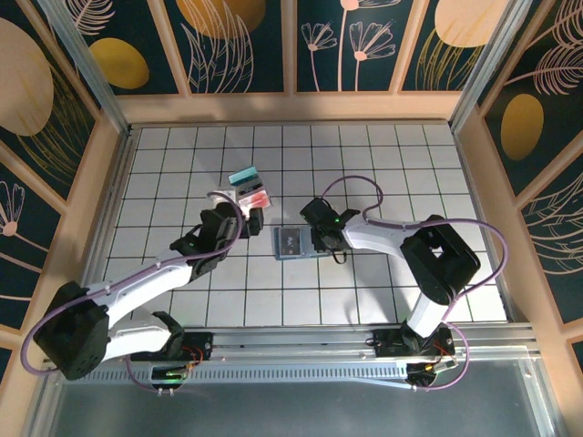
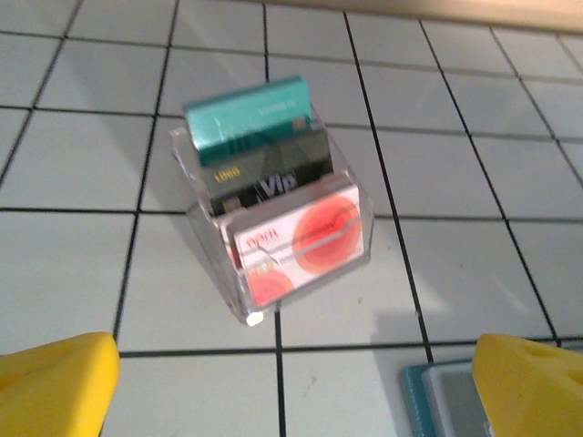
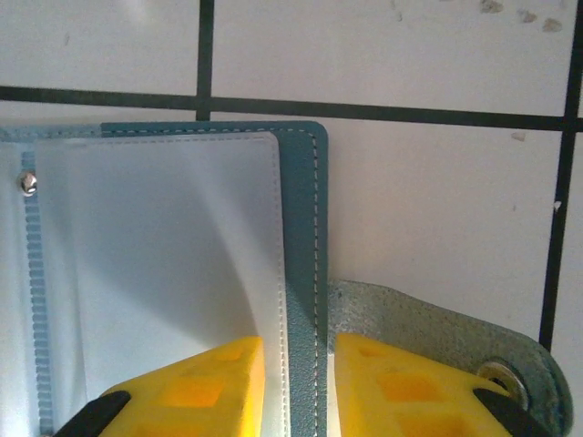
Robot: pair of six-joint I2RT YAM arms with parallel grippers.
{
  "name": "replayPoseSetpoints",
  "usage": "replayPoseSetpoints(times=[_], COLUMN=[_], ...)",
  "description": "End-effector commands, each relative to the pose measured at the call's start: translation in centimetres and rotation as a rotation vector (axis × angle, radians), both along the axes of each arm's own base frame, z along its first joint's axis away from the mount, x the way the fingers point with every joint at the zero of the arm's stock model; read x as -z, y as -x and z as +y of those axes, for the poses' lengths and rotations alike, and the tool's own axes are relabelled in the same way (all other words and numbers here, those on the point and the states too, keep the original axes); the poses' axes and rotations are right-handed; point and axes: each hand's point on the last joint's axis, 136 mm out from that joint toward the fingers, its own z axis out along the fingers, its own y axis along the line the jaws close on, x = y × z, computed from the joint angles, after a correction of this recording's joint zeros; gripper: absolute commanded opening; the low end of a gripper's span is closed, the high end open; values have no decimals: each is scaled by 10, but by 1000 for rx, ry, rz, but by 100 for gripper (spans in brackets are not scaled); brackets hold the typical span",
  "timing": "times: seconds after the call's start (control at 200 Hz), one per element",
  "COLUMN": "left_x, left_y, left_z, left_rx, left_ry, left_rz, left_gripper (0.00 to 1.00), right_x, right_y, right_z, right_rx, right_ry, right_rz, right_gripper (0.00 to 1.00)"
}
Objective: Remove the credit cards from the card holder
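A: How far are we with the cards [image 2: 273, 182]?

B: We think almost at the end. Three of them, teal, black and pink, stand in a clear box [image 2: 205, 237] on the tiles [image 2: 474, 182]. They are near the holder [image 1: 291, 244], not in it. The pocket [image 3: 155, 255] that we see looks empty.

A: And the grippers?

B: The left gripper [image 2: 291, 387] is wide and holds nothing, just before the box. The right gripper [image 3: 301, 382] is narrow, with one finger on each side of the holder's border. If it really pinches the border, we cannot tell.

A: What is not clear for us?

B: The other half of the holder is cut off in the wrist view, so one more card may be there. From above, the right gripper covers its edge. The box is also a little blurred.
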Motion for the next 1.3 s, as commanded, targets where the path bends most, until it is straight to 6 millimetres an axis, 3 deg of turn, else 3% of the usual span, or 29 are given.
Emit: replayPoseSetpoints(times=[0.0,0.205,0.435,0.796,1.021,1.296], left_x=[7,41,67,102,116,124], left_y=[2,11,15,17,18,24], left_z=[-12,-31,-39,-46,-51,-44], left_rx=[-2,18,22,23,38,38], left_ry=[-68,-160,-113,-118,-131,-167], left_rz=[12,71,126,208,251,280], left_gripper=[99,99,99,99,99,99], right_x=[-21,-50,-71,-48,-35,-17], right_y=[-8,-15,-16,-10,-7,-7], right_z=[-11,-6,30,69,75,78], right_rx=[49,76,16,-35,-42,-38], right_ry=[-16,-118,-348,-514,-535,-531], right_rz=[-57,-105,-90,29,70,106], right_gripper=[27,27,28,28,28,28])
